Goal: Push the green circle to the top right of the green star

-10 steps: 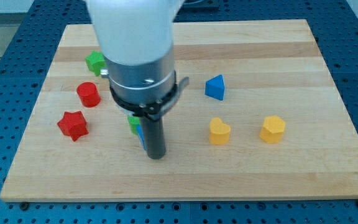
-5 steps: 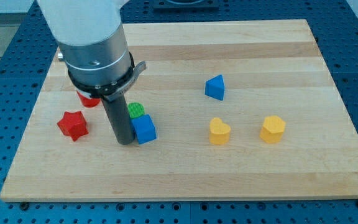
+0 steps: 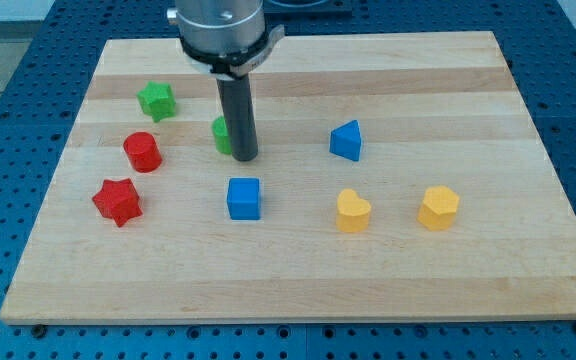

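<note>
On a pale, striped wooden board (image 3: 448, 70) edged by blue perforated metal, a faceted red star (image 3: 117, 201) sits at the view's left, with a ridged red cylinder (image 3: 142, 151) just above it. Higher up lies the green star (image 3: 155, 100). To its lower right, the green circle (image 3: 222, 134) is half hidden behind the smooth dark rod; my tip (image 3: 245, 158) touches its right side. The rod has no jaws. Below sits a blue cube (image 3: 244, 198). Further right stand a blue triangular block (image 3: 346, 140), a yellow heart (image 3: 353, 211) and a yellow hexagonal block (image 3: 438, 207).
</note>
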Action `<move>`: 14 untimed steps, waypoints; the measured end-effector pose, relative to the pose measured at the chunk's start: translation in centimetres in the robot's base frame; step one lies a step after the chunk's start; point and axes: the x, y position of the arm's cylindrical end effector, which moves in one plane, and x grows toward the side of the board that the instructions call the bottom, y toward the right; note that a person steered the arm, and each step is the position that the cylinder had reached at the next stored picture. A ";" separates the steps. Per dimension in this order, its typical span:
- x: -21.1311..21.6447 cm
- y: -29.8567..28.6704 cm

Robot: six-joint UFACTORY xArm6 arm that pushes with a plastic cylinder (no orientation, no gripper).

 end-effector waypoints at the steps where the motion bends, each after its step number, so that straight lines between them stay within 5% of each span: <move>1: -2.8 0.0; 2: 0.3 1.7; 3: 1.2 -2.6; 6: -7.8 -1.0; 7: -6.0 -0.2; 9: -5.5 -7.9; 14: -7.8 -3.3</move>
